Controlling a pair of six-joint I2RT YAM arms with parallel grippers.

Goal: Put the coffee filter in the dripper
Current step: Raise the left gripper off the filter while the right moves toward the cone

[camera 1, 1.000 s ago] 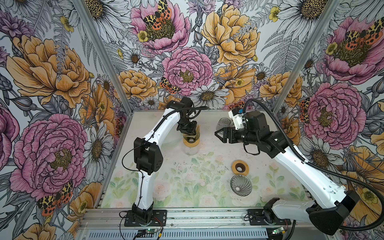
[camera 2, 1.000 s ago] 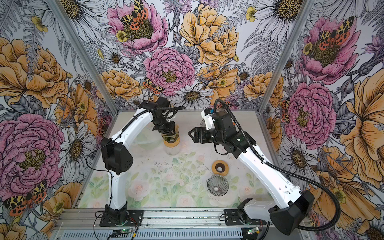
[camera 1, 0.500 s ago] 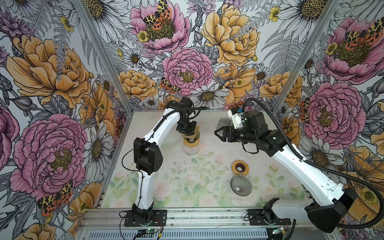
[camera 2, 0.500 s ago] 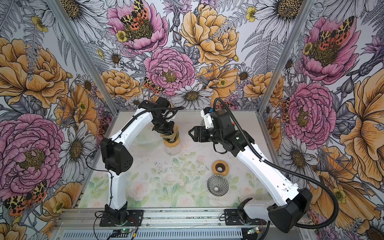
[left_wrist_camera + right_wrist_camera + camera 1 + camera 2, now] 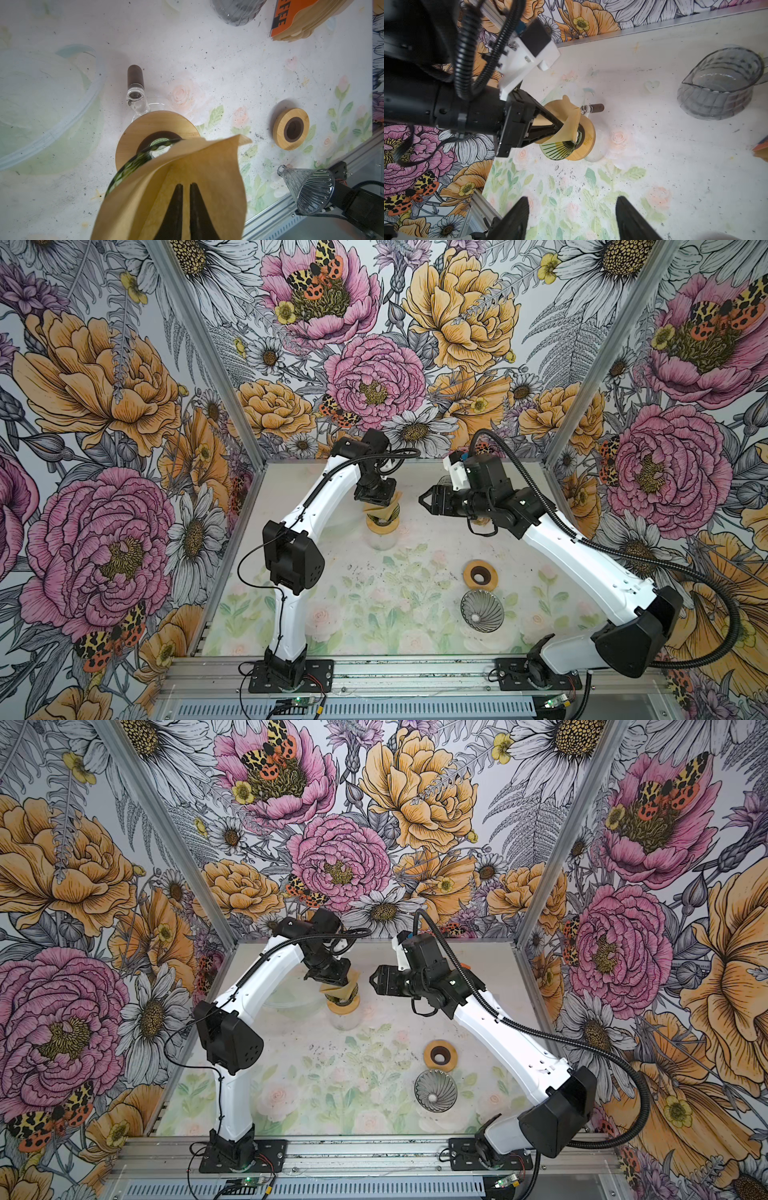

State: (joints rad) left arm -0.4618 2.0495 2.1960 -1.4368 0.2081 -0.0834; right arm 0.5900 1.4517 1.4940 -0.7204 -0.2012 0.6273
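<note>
Pinches the tan coffee filter (image 5: 207,162) in the fully closed left claw (image 5: 186,186), right over the green dripper (image 5: 556,149)'s mouth. Holds the right claw (image 5: 572,199) spread apart and empty above the surface (image 5: 654,166). Reads "FFEE" on the orange pack (image 5: 291,14).

I log the coffee filter (image 5: 187,166) as plain tan paper, unprinted. The dripper (image 5: 558,148) reads green glass with dark ribs. The collar (image 5: 145,126) against the dripper is pale wood around a dark brown centre, and the handle (image 5: 134,75) beside the dripper is dark brown. Well apart from the dripper I see a matching wood-and-brown ring (image 5: 481,573) and a clear ribbed cone (image 5: 482,610). The tabletop (image 5: 374,593) is white with faded pink roses, green leaves and black specks. The walls (image 5: 104,385) show pink and orange blooms in black linework.
</note>
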